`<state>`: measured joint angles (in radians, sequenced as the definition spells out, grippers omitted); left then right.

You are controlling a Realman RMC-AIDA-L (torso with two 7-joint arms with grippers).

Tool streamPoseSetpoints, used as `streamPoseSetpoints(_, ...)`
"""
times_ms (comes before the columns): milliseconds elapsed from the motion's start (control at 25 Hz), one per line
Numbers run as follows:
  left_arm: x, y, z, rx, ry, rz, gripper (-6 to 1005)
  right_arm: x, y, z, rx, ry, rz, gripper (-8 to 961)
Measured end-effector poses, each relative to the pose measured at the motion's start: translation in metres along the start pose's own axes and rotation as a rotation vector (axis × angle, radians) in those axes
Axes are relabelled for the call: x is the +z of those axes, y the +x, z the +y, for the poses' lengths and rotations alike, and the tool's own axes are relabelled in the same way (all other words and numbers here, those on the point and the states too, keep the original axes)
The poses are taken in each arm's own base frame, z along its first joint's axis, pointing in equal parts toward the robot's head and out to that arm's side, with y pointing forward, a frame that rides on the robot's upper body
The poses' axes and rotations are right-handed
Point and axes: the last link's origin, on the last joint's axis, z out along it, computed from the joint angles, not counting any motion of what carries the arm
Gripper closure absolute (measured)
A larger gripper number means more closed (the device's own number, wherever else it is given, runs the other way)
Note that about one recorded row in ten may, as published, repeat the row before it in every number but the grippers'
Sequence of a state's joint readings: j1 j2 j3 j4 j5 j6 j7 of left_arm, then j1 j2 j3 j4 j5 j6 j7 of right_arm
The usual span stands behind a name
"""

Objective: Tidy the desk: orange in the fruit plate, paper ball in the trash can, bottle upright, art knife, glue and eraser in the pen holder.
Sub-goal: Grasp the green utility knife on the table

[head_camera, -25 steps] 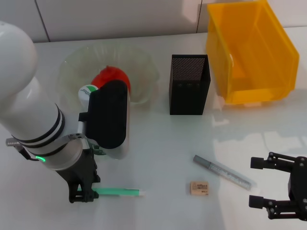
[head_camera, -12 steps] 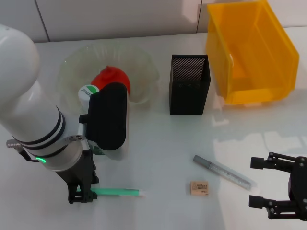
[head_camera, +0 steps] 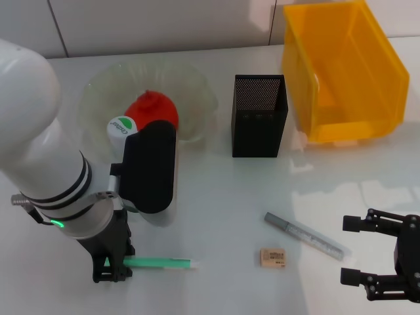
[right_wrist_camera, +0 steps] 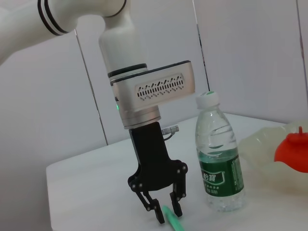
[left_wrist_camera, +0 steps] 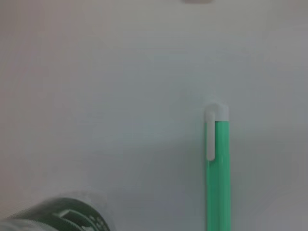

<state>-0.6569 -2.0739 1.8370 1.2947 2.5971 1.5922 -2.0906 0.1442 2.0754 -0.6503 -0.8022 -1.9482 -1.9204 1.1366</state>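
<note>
My left gripper (head_camera: 108,268) is down at the table's front left, open, its fingertips (right_wrist_camera: 157,212) either side of the end of a green pen-shaped stick with a white clip (head_camera: 161,263) (left_wrist_camera: 216,173) (right_wrist_camera: 172,219). Just behind it the bottle (right_wrist_camera: 217,159) stands upright; in the head view only its cap (head_camera: 121,126) clears the arm. A grey pen-shaped stick (head_camera: 305,236) and the eraser (head_camera: 273,257) lie front centre. Which stick is the art knife and which the glue I cannot tell. The orange (head_camera: 152,108) sits in the fruit plate (head_camera: 98,85). The paper ball is out of view. My right gripper (head_camera: 346,250) rests open at the front right.
The black mesh pen holder (head_camera: 259,115) stands at the centre back, with the yellow trash can (head_camera: 344,72) to its right against the wall. The left forearm hangs over the table between the plate and the green stick.
The left arm has shifted slightly toward the front, showing more of the bottle cap. Its gripper stays at the green stick's end. The right arm has not moved.
</note>
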Motion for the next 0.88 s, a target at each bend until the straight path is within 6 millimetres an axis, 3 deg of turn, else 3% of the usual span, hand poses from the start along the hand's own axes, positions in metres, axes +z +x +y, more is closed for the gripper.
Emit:
streamPoseSetpoints(400,0.0023,0.0013,0.0001,0.018,0.008,0.004,708,-0.0003,0.0004,0.0003,0.001,0.001,0.000,160)
streamPoseSetpoints(720,0.0014,0.0019,0.0000,0.030,0.002,0.007,906,-0.0003,0.0003,0.0005,0.001,0.000,0.000,161)
streamPoseSetpoints(880,0.0007,0.0019,0.0016,0.033,-0.002,0.006,905,-0.0005,-0.0005,0.0009,0.002,-0.004,-0.005,162)
